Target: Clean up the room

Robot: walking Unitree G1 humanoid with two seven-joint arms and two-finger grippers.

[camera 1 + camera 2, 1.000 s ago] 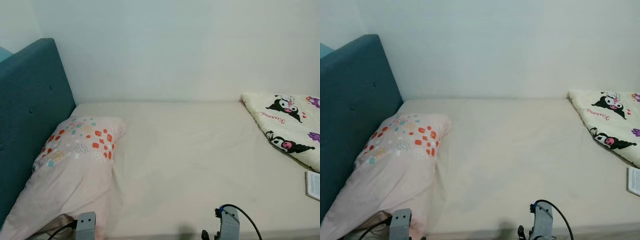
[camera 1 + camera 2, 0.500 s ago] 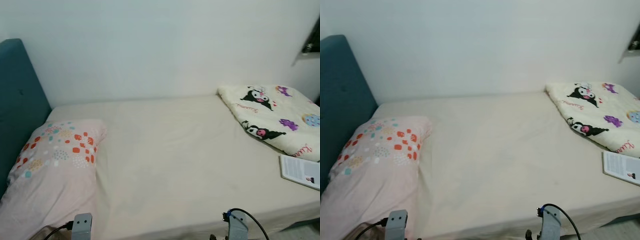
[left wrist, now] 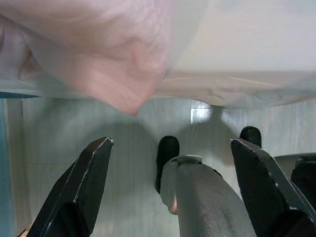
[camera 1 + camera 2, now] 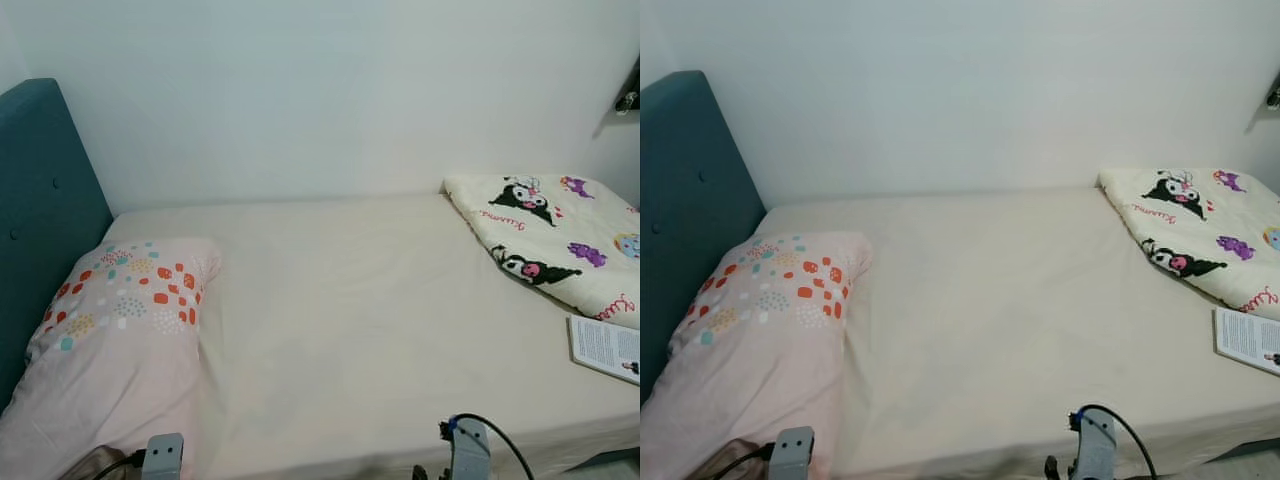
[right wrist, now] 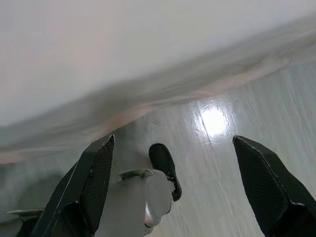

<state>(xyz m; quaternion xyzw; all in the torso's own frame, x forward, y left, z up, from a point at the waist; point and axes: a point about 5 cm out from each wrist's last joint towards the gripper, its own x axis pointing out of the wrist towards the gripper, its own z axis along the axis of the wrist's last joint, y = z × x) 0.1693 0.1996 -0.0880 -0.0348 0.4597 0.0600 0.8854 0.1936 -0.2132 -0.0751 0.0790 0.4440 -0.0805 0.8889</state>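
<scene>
While looking down from the head camera, mostly just bed [image 4: 380, 330]: cream sheet, smooth, pushed up against a pale wall [image 4: 330, 90] along the far side. Teal padded headboard [image 4: 40, 210] at the left end, buttoned. Leaning against it and lying on the sheet, a pale pink pillow [image 4: 110, 360] with orange, teal and white dots near its top, one corner hanging off the near edge of the mattress. Over at the right end, a folded cream blanket [image 4: 560, 235] printed with black-and-white cartoon characters and purple bits, lying flat on the sheet. Just beside its near edge, touching or nearly so, an open booklet [image 4: 608, 348] with printed text, close to the bed's right corner.

Down low, both arms hanging in front of the bed. Left hand [image 3: 170, 190] pointing at the pale wood floor [image 3: 133, 163], fingers [image 3: 91, 173] spread wide apart, clamped on nothing, pillow corner drooping above. Right hand [image 5: 173, 190] same deal: fingers [image 5: 96, 170] wide apart, gripping nothing, floor below and the sheet edge overhead. Robot's black feet [image 3: 167, 153] on the floor between the fingers.
</scene>
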